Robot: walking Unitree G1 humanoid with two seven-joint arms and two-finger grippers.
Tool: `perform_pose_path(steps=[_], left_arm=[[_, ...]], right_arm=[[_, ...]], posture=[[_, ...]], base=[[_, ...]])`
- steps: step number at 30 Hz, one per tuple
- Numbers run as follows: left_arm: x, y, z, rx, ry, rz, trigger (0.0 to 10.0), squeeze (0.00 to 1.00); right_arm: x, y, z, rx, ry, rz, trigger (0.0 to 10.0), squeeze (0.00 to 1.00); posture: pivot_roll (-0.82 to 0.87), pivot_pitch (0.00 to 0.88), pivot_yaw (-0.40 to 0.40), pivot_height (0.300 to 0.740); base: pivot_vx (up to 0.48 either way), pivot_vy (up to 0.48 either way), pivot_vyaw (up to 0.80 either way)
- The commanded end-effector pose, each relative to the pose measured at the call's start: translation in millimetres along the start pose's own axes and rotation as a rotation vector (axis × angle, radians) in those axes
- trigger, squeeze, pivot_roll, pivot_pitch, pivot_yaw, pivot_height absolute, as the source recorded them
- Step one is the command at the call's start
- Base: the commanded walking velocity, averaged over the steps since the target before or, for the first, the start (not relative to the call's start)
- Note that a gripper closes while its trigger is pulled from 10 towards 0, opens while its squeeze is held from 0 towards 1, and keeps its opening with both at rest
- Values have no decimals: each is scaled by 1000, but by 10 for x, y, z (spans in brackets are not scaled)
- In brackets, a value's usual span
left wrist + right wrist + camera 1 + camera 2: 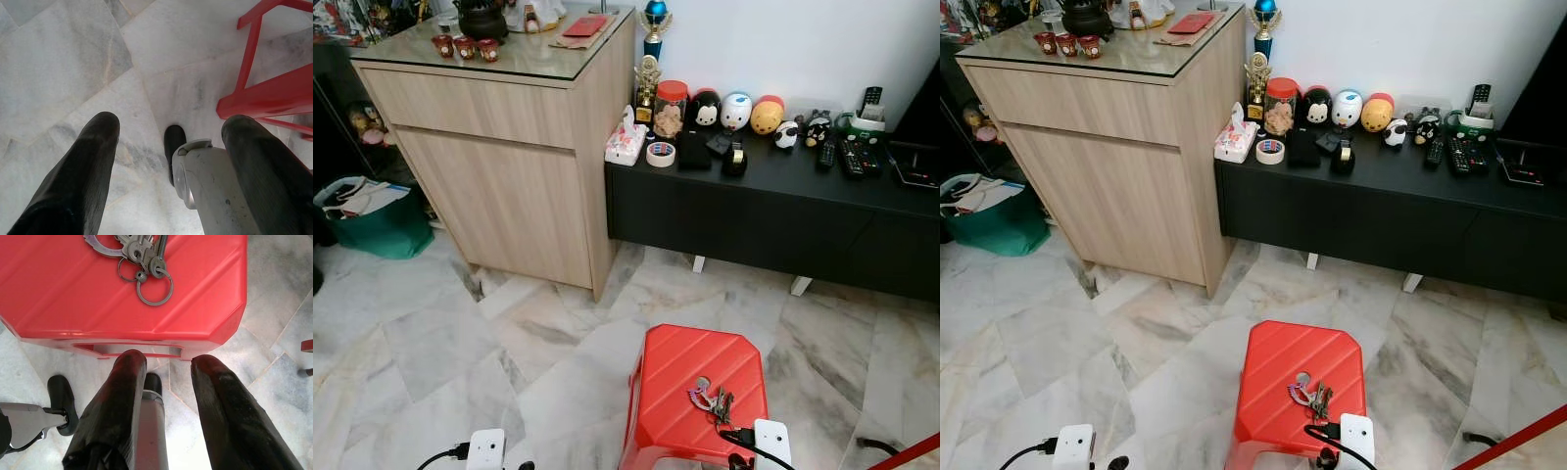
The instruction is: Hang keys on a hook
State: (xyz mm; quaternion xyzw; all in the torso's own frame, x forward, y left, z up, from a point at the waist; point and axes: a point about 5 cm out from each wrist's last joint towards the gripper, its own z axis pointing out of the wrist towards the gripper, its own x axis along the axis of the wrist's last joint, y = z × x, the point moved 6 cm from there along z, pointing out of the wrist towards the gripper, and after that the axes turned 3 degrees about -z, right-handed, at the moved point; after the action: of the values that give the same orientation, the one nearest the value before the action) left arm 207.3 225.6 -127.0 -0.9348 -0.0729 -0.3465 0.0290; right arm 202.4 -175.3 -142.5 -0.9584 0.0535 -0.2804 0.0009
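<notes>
Right wrist view: my right gripper (161,369) hangs with fingers parted and empty just off the near edge of the red stool (73,289), where the keys (142,254) lie on its top. My left gripper (171,132) hangs released over the marble floor (58,63), left of the stool

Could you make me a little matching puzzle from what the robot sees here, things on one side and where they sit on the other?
Things:
1. keys
2. tape roll
3. green bag
4. red envelope

Places:
A. on the marble floor beside the wooden cabinet
B. on the red stool
C. on the cabinet's glass top
D. on the low black sideboard

Pairs: 1-B, 2-D, 3-A, 4-C
</notes>
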Motion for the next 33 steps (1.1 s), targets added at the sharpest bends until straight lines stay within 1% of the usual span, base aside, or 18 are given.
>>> perform_pose_path(steps=[1, 6, 9, 10, 11, 12, 14, 16, 18, 19, 22, 24, 25, 26, 27, 29, 32, 33], left_arm=[[-107, -30, -23, 12, -32, -17, 10000, 0], [-89, -32, -21, 16, -24, -15, 10000, 0], [37, -55, -7, 29, 30, 4, 10000, 0], [114, -58, 2, 29, 58, 6, 10000, 0], [255, -65, 15, 33, 110, 5, 10000, 0], [255, -65, 15, 33, 110, 5, 10000, 0], [552, -93, 29, 47, 213, -13, 10000, 0], [678, -95, 27, 44, 259, -32, 10000, 0], [849, -79, 18, 31, 322, -57, 10000, 0], [985, -66, 1, 21, 377, -61, 10000, 0], [1188, -21, -44, 0, 468, -58, 10000, 0], [1271, 19, -75, -18, 513, -56, 10000, 0], [1271, 19, -75, -18, 513, -56, 10000, 0], [1335, 62, -126, -38, 566, -52, 10000, 0], [1355, 76, -148, -44, 586, -51, 10000, 0], [1364, 82, -162, -47, 598, -51, 10000, 0], [1432, 96, -295, -70, 687, -55, 10000, 0], [1439, 100, -312, -73, 698, -55, 10000, 0]], right_arm=[[-1, 6, -1, -2, 2, 6, 10000, 0], [3, 7, -1, -3, 4, 5, 10000, 0], [46, 25, -4, -19, 36, 8, 10000, 0], [68, 30, -6, -22, 52, 10, 10000, 0], [109, 37, -10, -27, 82, 18, 10000, 0], [109, 37, -10, -27, 82, 18, 10000, 0], [198, 30, -22, -16, 143, 16, 10000, 0], [239, 24, -29, -9, 170, 3, 10000, 0], [280, 18, -38, -1, 200, 11, 10000, 0], [310, 15, -47, 4, 224, 18, 10000, 0], [364, 10, -64, 13, 264, 22, 10000, 0], [399, 9, -78, 17, 293, 23, 10000, 0], [399, 9, -78, 17, 293, 23, 10000, 0], [436, 4, -94, 26, 323, 26, 10000, 0], [447, 3, -101, 29, 334, 28, 10000, 0], [452, 2, -105, 32, 340, 30, 10000, 0], [505, -7, -132, 45, 384, 29, 10000, 0], [511, -7, -135, 46, 389, 28, 10000, 0]], posture=[[101, 49, -31, 723], [101, 49, -31, 723], [101, 49, -31, 723], [100, 59, -34, 723], [101, 64, -35, 723], [101, 64, -35, 723], [101, 66, -36, 723], [100, 66, -37, 723], [99, 67, -39, 723], [96, 68, -40, 723], [94, 70, -41, 723], [95, 71, -41, 723], [95, 71, -41, 723], [90, 71, -41, 723], [91, 71, -41, 723], [91, 71, -41, 723], [89, 76, -41, 723], [89, 76, -41, 723]], base=[[0, 0, 0], [0, 0, 0], [0, 0, 0], [0, 0, 0], [0, 0, 0], [0, 0, 0], [0, 0, 0], [0, 0, 0], [0, 0, 0], [0, 0, 0], [0, 0, 0], [0, 0, 0], [0, 0, 0], [0, 0, 0], [0, 0, 0], [0, 0, 0], [0, 0, 0], [0, 0, 0]])
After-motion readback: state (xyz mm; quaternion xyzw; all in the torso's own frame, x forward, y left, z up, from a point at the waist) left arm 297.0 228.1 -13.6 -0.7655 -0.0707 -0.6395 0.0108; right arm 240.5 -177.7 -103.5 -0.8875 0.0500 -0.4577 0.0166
